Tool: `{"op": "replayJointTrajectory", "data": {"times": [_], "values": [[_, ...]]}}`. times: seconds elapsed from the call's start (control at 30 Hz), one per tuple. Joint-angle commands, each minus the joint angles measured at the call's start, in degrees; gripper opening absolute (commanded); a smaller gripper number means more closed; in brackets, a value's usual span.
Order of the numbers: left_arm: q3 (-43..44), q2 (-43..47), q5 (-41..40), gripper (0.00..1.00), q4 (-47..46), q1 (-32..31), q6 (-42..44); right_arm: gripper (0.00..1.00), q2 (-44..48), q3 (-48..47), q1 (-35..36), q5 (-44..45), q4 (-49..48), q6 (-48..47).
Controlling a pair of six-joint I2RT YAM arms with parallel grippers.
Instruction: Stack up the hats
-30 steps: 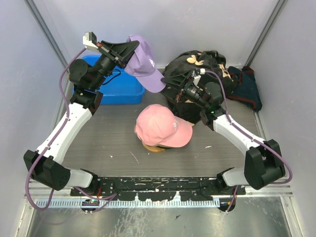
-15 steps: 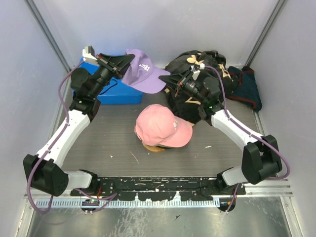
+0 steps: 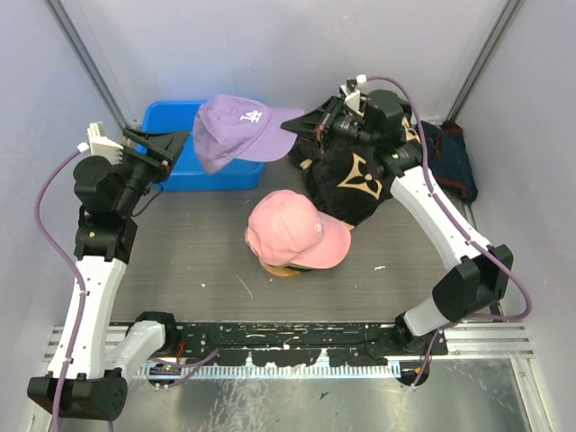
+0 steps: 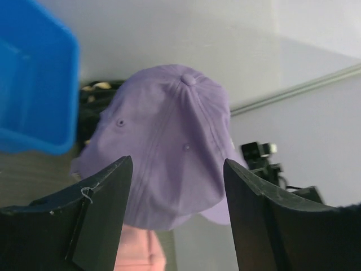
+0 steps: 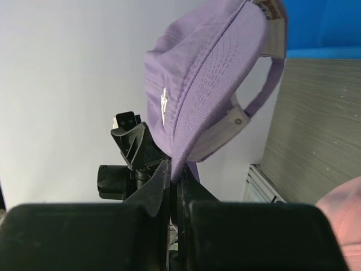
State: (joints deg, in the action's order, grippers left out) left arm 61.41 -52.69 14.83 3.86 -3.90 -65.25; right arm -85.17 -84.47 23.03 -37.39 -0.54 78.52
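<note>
while my right gripper (image 3: 301, 127) pinches the lavender cap (image 3: 236, 126) by its brim at upper centre, my left gripper (image 3: 177, 146) gapes wide beside it.

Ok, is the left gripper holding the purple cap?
No, the left gripper is open, nothing clamped; the right gripper pinches the purple cap by its brim.

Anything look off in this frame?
Only the lavender cap: it hangs in mid-air, pinched by its brim edge in the right claw alone, left claw open beside it. The black cloth lies crumpled behind the pink cap.
</note>
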Motion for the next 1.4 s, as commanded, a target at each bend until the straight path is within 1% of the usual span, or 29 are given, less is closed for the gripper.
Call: {"op": "replayJointTrajectory", "data": {"times": [0.0,0.13,0.2,0.33,0.4,0.47,0.63,0.73,0.87,1.0,1.2,1.37], "values": [[0.2,0.9,-7.1,0.73,18.6,0.2,11.6,0.01,-2.6,-8.7,-0.2,-1.5,14.0,-9.6],[-5.1,1.9,-7.7,0.72,22.3,-0.3,13.0,0.01,-2.3,-8.8,-0.5,-1.6,16.3,-11.2],[-9.0,3.3,-6.9,0.66,22.9,-0.6,12.7,0.01,-1.8,-8.5,-1.2,-1.8,18.2,-12.5],[-15.7,5.7,-4.0,0.60,24.5,-1.7,13.0,0.01,-0.2,-6.8,-2.6,-3.2,20.1,-13.4],[-18.8,5.8,-1.0,0.56,24.4,-1.9,13.3,0.01,0.4,-6.5,-2.7,-3.5,21.8,-14.3],[-22.0,4.6,4.6,0.55,22.3,-1.9,13.6,0.01,1.1,-6.3,-2.7,-3.5,23.0,-14.9],[-27.9,-3.1,17.7,0.49,10.7,-2.0,14.2,0.01,2.5,-5.5,-2.8,-3.7,24.1,-15.2],[-29.0,-5.7,20.4,0.50,5.5,-2.7,14.6,0.00,3.0,-5.2,-2.9,-3.8,24.2,-14.5],[-29.6,-7.1,22.0,0.52,-2.1,-4.6,12.2,0.01,3.7,-5.4,-2.8,-4.0,24.1,-13.6],[-27.8,-8.9,22.9,0.54,-6.2,-7.8,11.1,0.01,4.4,-5.0,-3.2,-3.3,24.3,-13.2],[-25.5,-12.4,23.4,0.54,-7.0,-9.8,12.4,0.01,5.4,-3.8,-3.4,-2.3,24.5,-13.0],[-25.1,-15.3,24.3,0.51,-8.9,-10.7,12.4,0.01,5.9,-3.3,-3.7,-1.8,24.5,-12.8]]}}
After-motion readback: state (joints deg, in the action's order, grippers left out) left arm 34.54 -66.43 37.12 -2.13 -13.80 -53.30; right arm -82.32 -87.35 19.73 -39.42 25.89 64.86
